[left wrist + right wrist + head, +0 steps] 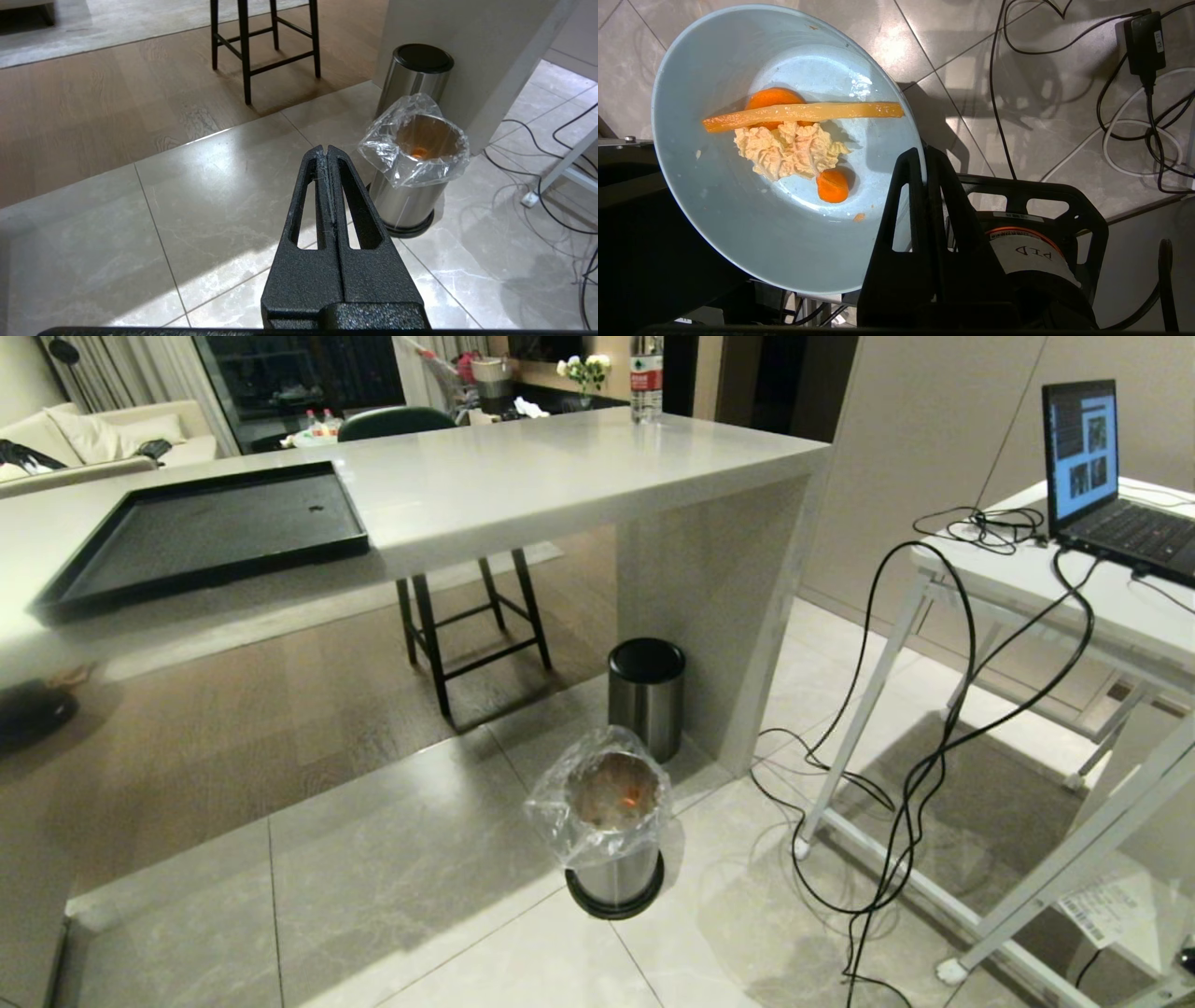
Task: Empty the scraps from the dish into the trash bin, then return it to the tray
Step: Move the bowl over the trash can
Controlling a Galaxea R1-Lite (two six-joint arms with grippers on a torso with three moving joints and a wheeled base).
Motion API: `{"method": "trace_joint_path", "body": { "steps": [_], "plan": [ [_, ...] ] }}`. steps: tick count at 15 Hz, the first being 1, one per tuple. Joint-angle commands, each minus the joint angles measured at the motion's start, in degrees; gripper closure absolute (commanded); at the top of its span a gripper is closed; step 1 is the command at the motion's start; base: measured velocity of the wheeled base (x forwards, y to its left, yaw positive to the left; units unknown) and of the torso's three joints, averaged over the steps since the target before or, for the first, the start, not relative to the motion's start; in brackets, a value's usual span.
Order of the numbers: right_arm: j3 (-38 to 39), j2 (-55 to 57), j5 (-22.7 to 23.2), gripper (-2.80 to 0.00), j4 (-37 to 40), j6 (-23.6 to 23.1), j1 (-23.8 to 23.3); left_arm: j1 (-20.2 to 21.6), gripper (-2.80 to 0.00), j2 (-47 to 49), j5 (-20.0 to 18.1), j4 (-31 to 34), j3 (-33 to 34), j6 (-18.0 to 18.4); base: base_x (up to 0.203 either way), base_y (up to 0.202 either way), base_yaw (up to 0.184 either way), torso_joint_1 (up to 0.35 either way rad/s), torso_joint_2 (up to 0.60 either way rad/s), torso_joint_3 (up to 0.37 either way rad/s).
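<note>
The dish (738,224) is pinched at its rim by the closed right gripper (924,161), scraps (791,147) lying just beyond the fingertips. The left gripper (325,151) is pressed shut, empty, the trash bin (411,186) standing on the floor well beyond its fingertips, off to the right.

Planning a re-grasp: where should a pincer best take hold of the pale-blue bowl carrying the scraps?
On the thin rim, from the side, as the right pincer now does. The bowl is wide, smooth and sloped, so only its edge fits between the fingers; the scraps fill its middle.
</note>
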Motion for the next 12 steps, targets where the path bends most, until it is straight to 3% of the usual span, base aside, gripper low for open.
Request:
{"method": "trace_joint_path", "body": {
  "steps": [1, 12],
  "plan": [
    [0.04, 0.08, -0.04, 0.00, 0.21, 0.22, 0.03, 0.00, 0.00, 0.06, 0.03, -0.04, 0.00, -0.01, 0.000, 0.000, 0.000, 0.000, 0.00, 0.000],
    [-0.13, -0.33, -0.07, 0.00, 0.38, 0.19, 0.03, -0.05, 0.00, 0.05, 0.03, -0.04, 0.00, -0.01, 0.000, 0.000, 0.000, 0.000, 0.00, 0.000]
  ]
}}
